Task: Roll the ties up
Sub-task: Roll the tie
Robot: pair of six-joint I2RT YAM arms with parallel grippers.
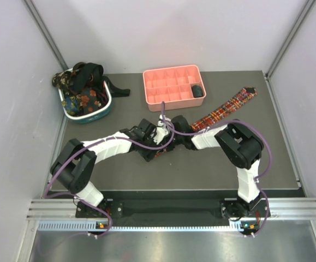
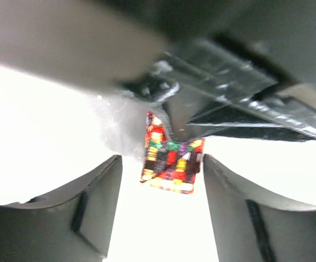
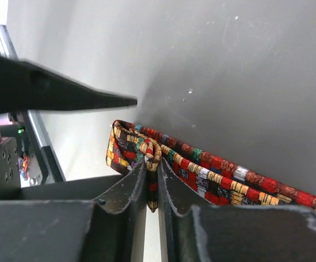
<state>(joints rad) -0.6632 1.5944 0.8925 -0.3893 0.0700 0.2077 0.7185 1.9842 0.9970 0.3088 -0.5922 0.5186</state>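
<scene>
A red-yellow-dark plaid tie (image 1: 228, 106) lies diagonally across the dark mat, its wide end at the far right. My right gripper (image 3: 152, 164) is shut on a folded bunch of this plaid tie (image 3: 228, 180) at its near end. My left gripper (image 2: 160, 161) is open, and the folded plaid end (image 2: 171, 164) sits between its fingertips, close to the right finger (image 2: 228, 207). In the top view both grippers meet at the mat's middle, the left gripper (image 1: 159, 132) beside the right gripper (image 1: 171, 123). More ties (image 1: 81, 82), dark and floral, are heaped in the basket.
A teal-and-white oval basket (image 1: 104, 109) stands at the back left, a black tie (image 1: 119, 90) trailing over its rim. A pink compartment tray (image 1: 152, 87) sits at the back centre with a dark roll (image 1: 197, 91) in one cell. Grey walls enclose the mat.
</scene>
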